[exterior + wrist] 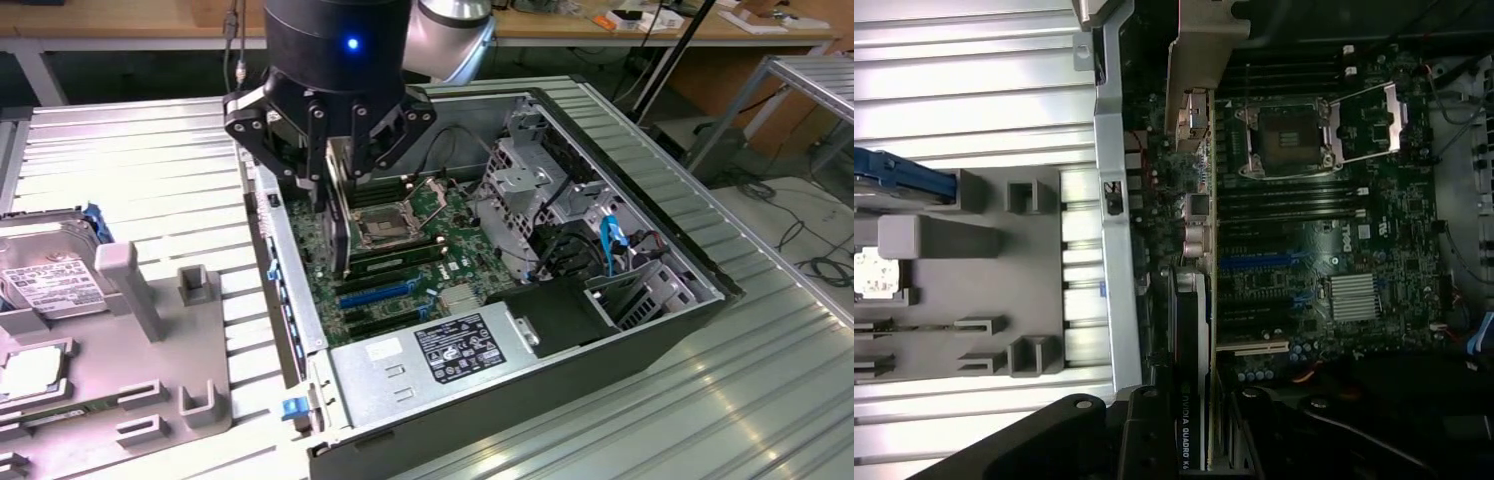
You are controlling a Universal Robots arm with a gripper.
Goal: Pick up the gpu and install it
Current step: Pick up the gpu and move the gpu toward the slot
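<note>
Exterior view first: the thin, flat, black rectangular expansion card with the silver metal end bracket, the gpu (342, 225), hangs on edge inside the open black and silver computer case (507, 430). It is well above the green motherboard (454, 215), just beside the square metal CPU socket (380, 224). Its bottom edge touches no slot. The black end effector (340, 170) pinches it from above, jaws closed partway on the card's two flat faces. In the wrist view the gpu (1192, 330) shows edge-on, running close along the case's rear wall, with the end effector (1194, 445) astride it.

Handling call: it looks light and stiff but fragile, with bare circuitry, a thin connector edge and a bracket that could snag. The smooth faces might slip. A hold across the flat sides near the top edge, clear of the connector, seems right, and that's about where the grip is.

Count: one gpu, one end effector, one case, one motherboard, one CPU socket, at least one long blue expansion slot (375, 293) and one silver power supply with a black label (447, 352). Outside, on the ribbed metal tabletop (134, 150), one grey parts fixture (134, 340) carries one silver hard drive with a white label (47, 280).
</note>
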